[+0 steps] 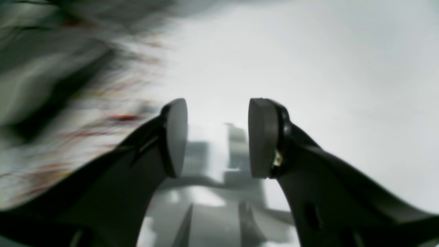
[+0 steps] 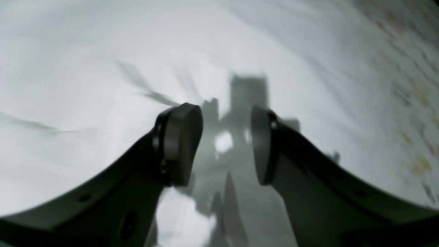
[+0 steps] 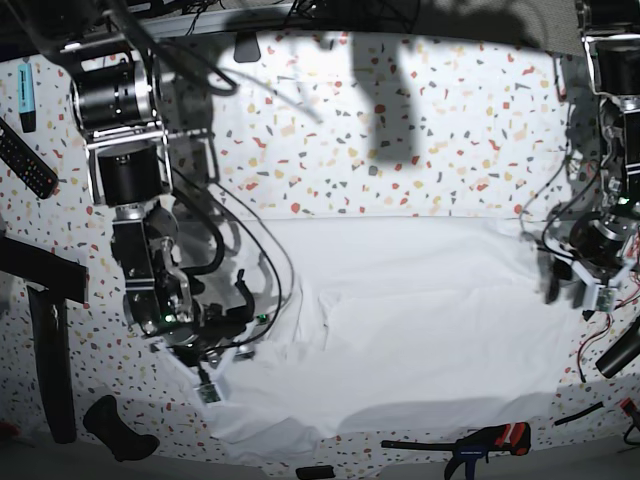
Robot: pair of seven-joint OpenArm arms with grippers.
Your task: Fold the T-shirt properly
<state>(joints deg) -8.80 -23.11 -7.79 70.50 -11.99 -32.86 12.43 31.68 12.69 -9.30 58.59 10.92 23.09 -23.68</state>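
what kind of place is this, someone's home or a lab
Most likely a robotics lab or workshop bench, not a home. A white T-shirt lies on a speckled table between two cabled robot arms, with a clamp at the near edge and a remote control to one side.

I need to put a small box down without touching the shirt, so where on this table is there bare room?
The widest bare stretch of speckled table lies beyond the T-shirt's far edge, between the two arms. The near edge is crowded by a clamp, and the side beside the right gripper by a remote and dark tools. The left gripper hangs over the shirt's other edge.
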